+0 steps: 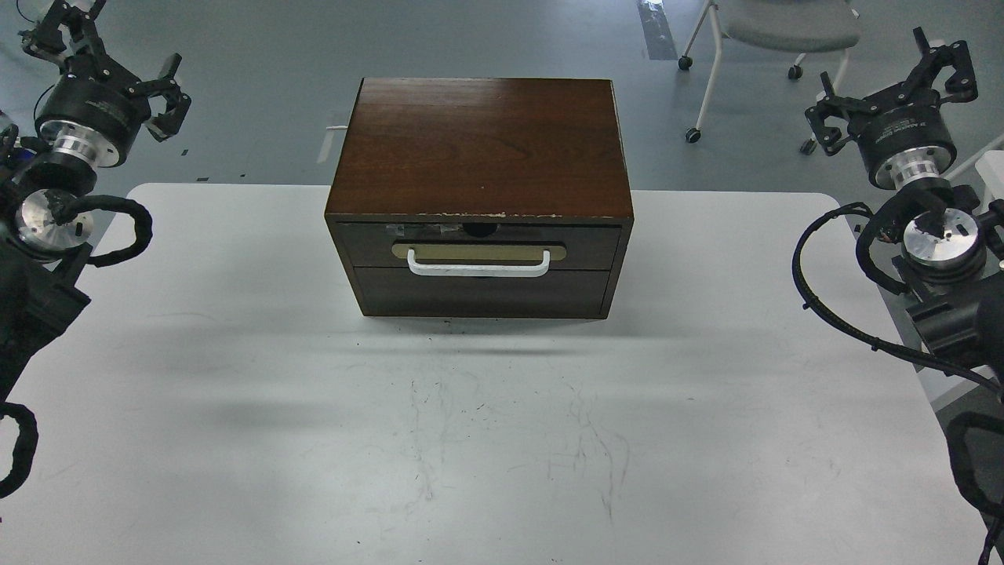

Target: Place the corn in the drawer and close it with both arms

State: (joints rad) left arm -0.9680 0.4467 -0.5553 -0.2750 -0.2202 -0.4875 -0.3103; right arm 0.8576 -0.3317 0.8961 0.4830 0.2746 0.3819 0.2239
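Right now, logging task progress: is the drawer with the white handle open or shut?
Shut. The drawer front sits flush with the cabinet frame, and no pale interior shows.

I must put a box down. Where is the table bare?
The table is bare in front of the wooden cabinet and in strips to its left and right. Arm cables crowd both side edges. Both grippers are raised off it.
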